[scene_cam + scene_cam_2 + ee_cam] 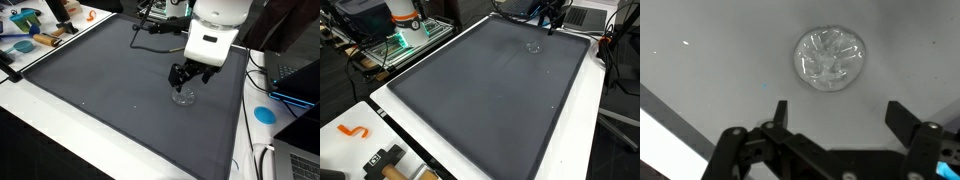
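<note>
**Item 1. Round piece.** Clear and round, seen from above in the wrist view with a faceted pattern showing through. It lies flat on the mat, so it needs no support. It sits on the mat (90, 90) toward the mat's 2 o'clock quarter in an exterior view (183, 97), and in the far corner in an exterior view (533, 46).

**Item 2. Claw (838, 110).** It is spread wide and grasping nothing, with both fingers (780, 108) clear of the round piece. The wrist points down, so the fingers hang toward the mat. The round piece lies at 12 o'clock of the fingertips, apart from them and not between them. In an exterior view the claw (190, 76) hovers just above the round piece.

**Item 3. Mat.** Dark grey and flat, it covers most of the white worktop (30, 120).

**Item 4. Surroundings.**
- Cables (150, 28) lie at 11 o'clock of the claw.
- A blue disc (264, 114) lies off the mat at 4 o'clock of the round piece.
- A laptop (300, 75) sits at 3 o'clock.
- Tools (30, 42) are well apart at 9 o'clock.
- An orange hook (353, 131) lies on the worktop's near corner.

**Item 5. Obstructions.** Nothing stands between claw and round piece. The cables are nearest to the arm.
</note>
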Motion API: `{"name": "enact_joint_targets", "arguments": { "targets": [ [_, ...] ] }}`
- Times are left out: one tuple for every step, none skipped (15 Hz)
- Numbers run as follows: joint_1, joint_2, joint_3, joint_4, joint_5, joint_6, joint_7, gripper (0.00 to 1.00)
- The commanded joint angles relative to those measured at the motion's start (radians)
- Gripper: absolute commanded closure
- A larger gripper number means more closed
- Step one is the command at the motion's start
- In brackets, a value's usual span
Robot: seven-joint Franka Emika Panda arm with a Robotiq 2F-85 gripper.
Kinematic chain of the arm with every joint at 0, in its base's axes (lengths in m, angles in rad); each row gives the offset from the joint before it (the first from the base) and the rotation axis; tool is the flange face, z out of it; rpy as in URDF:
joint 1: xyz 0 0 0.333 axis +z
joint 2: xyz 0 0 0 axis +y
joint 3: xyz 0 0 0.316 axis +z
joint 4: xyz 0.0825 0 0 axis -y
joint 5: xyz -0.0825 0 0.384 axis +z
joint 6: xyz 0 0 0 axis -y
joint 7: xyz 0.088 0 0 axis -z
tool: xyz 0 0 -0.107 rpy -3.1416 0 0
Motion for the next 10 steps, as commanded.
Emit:
{"name": "enact_joint_targets", "arguments": {
  "targets": [
    [0.010,-0.059,0.003,-0.003,0.016,-0.044,0.071,0.00],
    [0.013,-0.071,0.004,-0.002,0.017,-0.050,0.089,0.00],
    [0.021,-0.084,0.001,0.000,0.013,-0.056,0.114,0.00],
    [0.029,-0.094,-0.001,0.001,0.006,-0.060,0.134,0.00],
    [0.037,-0.103,-0.002,0.004,0.002,-0.071,0.153,0.00],
    [0.047,-0.110,-0.004,0.007,-0.005,-0.081,0.171,0.00],
    [0.059,-0.115,-0.008,0.013,-0.017,-0.095,0.193,0.00],
    [0.065,-0.118,-0.005,0.018,-0.016,-0.110,0.202,0.00],
    [0.076,-0.119,-0.007,0.024,-0.024,-0.128,0.216,0.00],
    [0.087,-0.120,-0.009,0.029,-0.032,-0.143,0.231,0.00]
  ]
}}
